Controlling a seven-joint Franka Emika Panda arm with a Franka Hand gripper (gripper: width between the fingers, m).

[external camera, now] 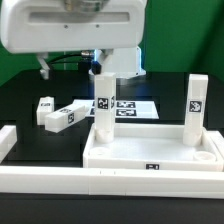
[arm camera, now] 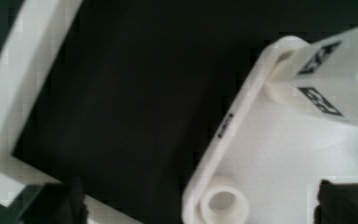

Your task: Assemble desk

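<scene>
The white tabletop (external camera: 150, 152) lies tray-like near the front rail, with two white legs standing on it: one at the exterior view's left (external camera: 103, 110) and one at its right (external camera: 196, 105). Two more legs (external camera: 45, 107) (external camera: 62, 118) lie loose on the black table. My gripper (external camera: 98, 64) hangs to the left of the left standing leg. In the wrist view my gripper (arm camera: 202, 206) is open, its dark fingers (arm camera: 55, 204) wide apart and holding nothing. Below them shows a tabletop corner (arm camera: 247, 120) with a round hole (arm camera: 220, 203), and a marked leg (arm camera: 327, 75) beyond it.
The marker board (external camera: 128, 105) lies flat behind the tabletop. White border rails run along the front (external camera: 60, 182) and the exterior view's left (external camera: 8, 140); one rail (arm camera: 25, 90) shows in the wrist view. The robot's white body (external camera: 70, 25) fills the top.
</scene>
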